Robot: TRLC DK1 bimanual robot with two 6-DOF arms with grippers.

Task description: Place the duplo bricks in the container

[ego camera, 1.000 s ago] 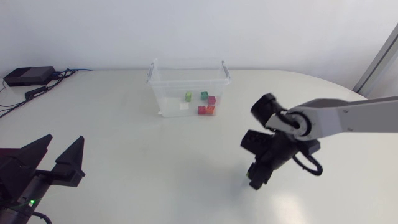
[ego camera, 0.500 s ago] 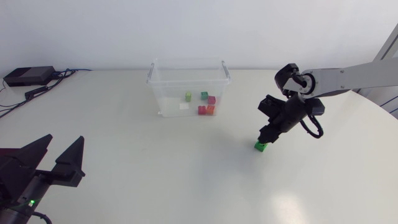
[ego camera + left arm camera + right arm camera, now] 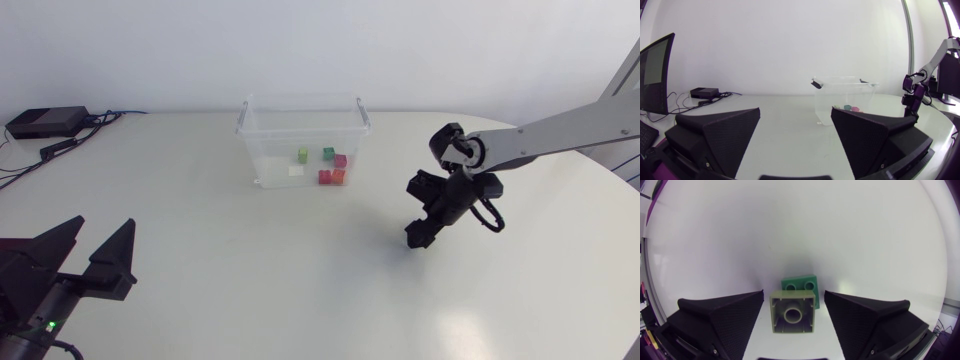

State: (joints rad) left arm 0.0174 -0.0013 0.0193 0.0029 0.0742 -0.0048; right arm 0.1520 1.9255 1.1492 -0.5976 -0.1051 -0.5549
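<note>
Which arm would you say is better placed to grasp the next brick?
Right. The right gripper, open, has a pale brick between its fingers and a green brick just ahead; the left gripper rests far from both.

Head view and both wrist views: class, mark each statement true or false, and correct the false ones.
1. The container holds a red brick among others. True.
2. The right gripper is shut on the pale green brick. False: the brick sits between the fingers with a gap on each side, so the gripper is open.
3. The left gripper is open with nothing between its fingers. True.
4. Every brick is already in the container. False: the pale green brick and a green brick lie on the table at the right gripper.
5. The pale green brick shows its hollow underside to the right wrist camera. True.
</note>
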